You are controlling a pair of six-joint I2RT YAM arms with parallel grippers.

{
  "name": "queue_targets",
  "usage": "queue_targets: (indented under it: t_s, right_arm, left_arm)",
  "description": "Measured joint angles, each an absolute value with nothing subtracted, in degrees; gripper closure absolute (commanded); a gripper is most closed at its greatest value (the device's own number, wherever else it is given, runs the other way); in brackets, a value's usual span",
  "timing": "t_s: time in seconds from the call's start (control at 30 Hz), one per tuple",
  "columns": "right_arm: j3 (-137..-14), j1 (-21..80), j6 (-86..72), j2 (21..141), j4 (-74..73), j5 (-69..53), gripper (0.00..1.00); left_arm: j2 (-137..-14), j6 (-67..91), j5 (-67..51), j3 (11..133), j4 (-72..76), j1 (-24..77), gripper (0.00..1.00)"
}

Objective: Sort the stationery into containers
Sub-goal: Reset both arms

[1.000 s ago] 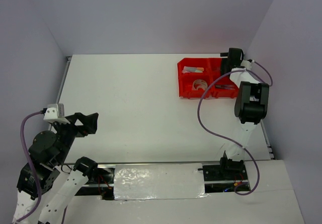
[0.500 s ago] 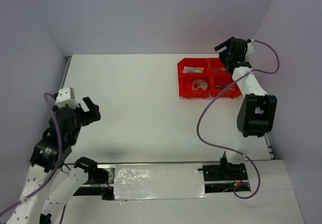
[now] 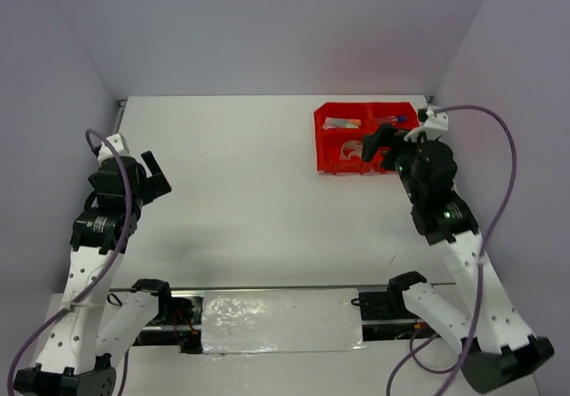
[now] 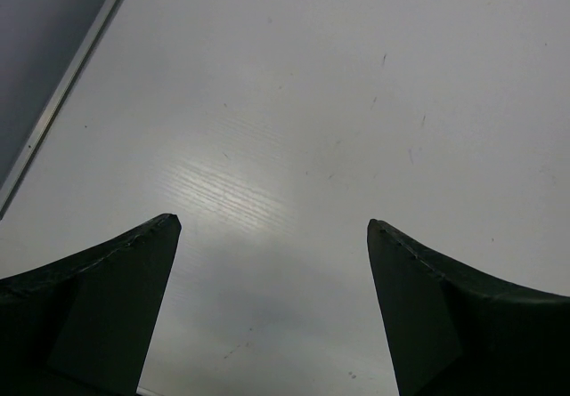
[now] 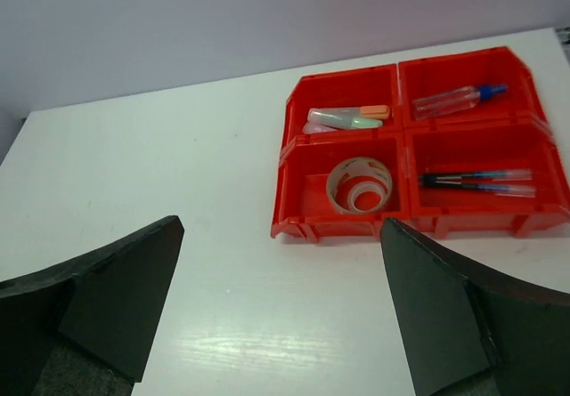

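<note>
4 red bins (image 5: 338,222) hold highlighters (image 5: 347,117), bottle (image 5: 454,101), tape (image 5: 359,166) and pens (image 5: 476,181).

I see bright red bins (image 5: 331,223) on a plain white table (image 5: 160,173). Inside are pastel green and pink highlighters (image 5: 343,118) with an orange tip, a clear blue-capped bottle (image 5: 450,101), dark pens (image 5: 476,181) and a pale tape roll (image 5: 359,185). My cables (image 3: 468,108) are purple.

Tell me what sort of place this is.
Probably a robot test cell, not a home or office: a white table boxed in by plain lavender walls, a left arm and right arm mounted at its near edge, and a block of red bins.
</note>
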State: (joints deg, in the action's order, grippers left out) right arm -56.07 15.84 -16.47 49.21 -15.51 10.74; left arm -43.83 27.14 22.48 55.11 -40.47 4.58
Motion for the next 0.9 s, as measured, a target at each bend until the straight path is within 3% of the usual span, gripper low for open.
queue_targets:
  t_s: [0.3,0.9]
  right_arm:
    - [-48.7,17.1,-13.5,25.6,-28.8,11.7,0.00]
    - [-48.9,19.3,-11.6,21.1,-36.3,11.2,0.00]
  left_arm:
    - [-35.6,27.1,22.2,53.0,-39.6,4.6,0.01]
    - [-32.8,27.1,20.0,51.7,-38.7,5.0,0.01]
